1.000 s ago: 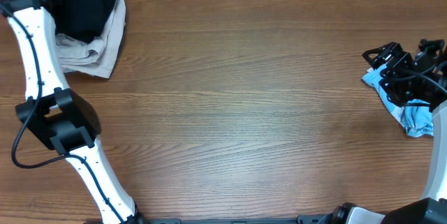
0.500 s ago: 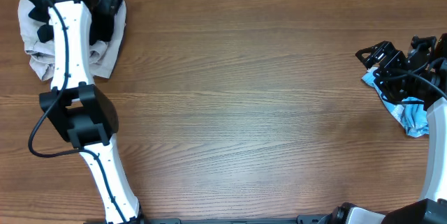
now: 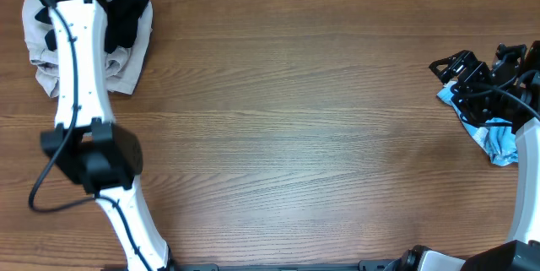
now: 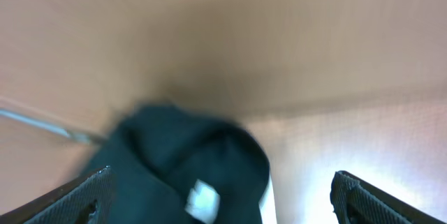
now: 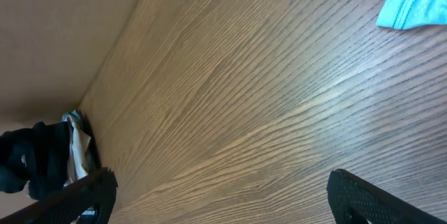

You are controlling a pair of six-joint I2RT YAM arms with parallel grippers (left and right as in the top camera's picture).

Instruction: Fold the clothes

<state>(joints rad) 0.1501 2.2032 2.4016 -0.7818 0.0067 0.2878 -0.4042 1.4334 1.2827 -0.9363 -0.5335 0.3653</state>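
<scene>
The black T-shirt looks soft and floppy (it will sag), so pinch an edge. The left claw and right claw gape wide, holding nothing.

Soft, even light fills the sharp overhead view. The left wrist view is heavily blurred, smearing the dark crumpled garment. In the right wrist view, a pale sheen streaks the brown wood-grain tabletop.

matt wood-grain table, soft black cloth shirt, lt-blue cloth garment
</scene>
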